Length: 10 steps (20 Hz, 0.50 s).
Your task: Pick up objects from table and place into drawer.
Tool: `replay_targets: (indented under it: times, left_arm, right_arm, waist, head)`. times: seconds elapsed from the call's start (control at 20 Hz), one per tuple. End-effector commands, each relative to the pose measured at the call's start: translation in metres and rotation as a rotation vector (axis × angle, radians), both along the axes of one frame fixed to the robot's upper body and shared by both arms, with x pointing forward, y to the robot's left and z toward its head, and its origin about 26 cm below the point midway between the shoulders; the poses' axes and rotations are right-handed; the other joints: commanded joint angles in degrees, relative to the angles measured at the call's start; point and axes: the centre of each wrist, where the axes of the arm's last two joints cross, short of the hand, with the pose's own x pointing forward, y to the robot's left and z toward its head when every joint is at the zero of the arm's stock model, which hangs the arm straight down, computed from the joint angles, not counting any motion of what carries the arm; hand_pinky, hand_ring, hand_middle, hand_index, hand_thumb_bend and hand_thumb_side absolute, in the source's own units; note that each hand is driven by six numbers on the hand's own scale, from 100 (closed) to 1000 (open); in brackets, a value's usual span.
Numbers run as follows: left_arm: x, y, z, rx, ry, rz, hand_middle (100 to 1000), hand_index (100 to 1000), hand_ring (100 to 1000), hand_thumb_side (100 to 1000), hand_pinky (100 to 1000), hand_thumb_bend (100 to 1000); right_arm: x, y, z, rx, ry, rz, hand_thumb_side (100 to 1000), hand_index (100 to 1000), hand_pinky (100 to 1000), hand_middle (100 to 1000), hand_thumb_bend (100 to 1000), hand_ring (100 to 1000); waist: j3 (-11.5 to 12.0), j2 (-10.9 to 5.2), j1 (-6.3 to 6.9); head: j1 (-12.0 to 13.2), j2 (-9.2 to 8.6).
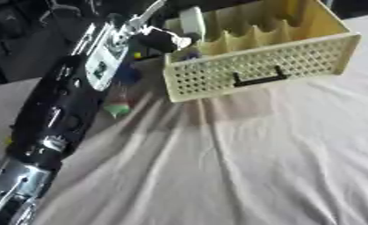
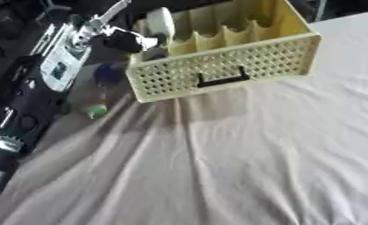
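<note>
Drawer (image 1: 256,66), yellow and perforated, is raised above the cloth-covered desk (image 1: 256,167). Left hand (image 1: 160,37) holds a pale object (image 1: 191,22) over its left end, fingers curled round it; releasing into a compartment comes next.

A pale yellow perforated drawer (image 1: 260,66) with a black handle (image 1: 257,80) and inner dividers is seen tilted, just right of the left hand (image 1: 160,37). A white object (image 1: 191,22) is seen upright in its near-left compartment, beside the fingers.
</note>
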Motion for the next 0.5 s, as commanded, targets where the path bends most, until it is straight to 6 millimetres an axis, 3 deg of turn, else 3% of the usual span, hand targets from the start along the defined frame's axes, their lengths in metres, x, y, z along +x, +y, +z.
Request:
replay_targets:
  times: [0.05,0.2,0.35,0.5]
  left_arm:
    - [-0.004,0.0051,0.0146,0.03,-0.038,0.047,963,1000,948,533,880,843]
    - [-0.0037,0.0061,0.0148,0.039,-0.043,0.107,976,1000,950,556,881,896]
    - [-0.004,0.0059,0.0142,0.031,-0.059,0.121,953,1000,932,580,850,789]
    - [-0.0061,0.0053,0.015,0.0,-0.093,0.106,933,1000,913,591,825,742]
  right_arm:
    - [-0.0043,0.0024,0.0071,-0.008,-0.028,0.019,697,774,219,246,100,309]
    - [-0.0041,0.0034,0.0073,-0.007,-0.028,0.026,695,774,219,246,100,308]
    - [-0.0041,0.0035,0.0069,-0.007,-0.026,0.028,694,774,219,246,100,308]
    - [-0.0041,0.0033,0.0063,-0.007,-0.021,0.027,694,773,219,246,100,308]
  waist:
    - [-0.1,-1.17,-0.4]
    - [-0.2,-1.19,-0.29]
    - [-0.2,-1.17,-0.24]
    - [-0.1,-1.2,-0.23]
  head:
    - [0.2,-0.08]
    - [0.3,-0.15]
    - [0.2,-0.07]
    - [0.0,0.11]
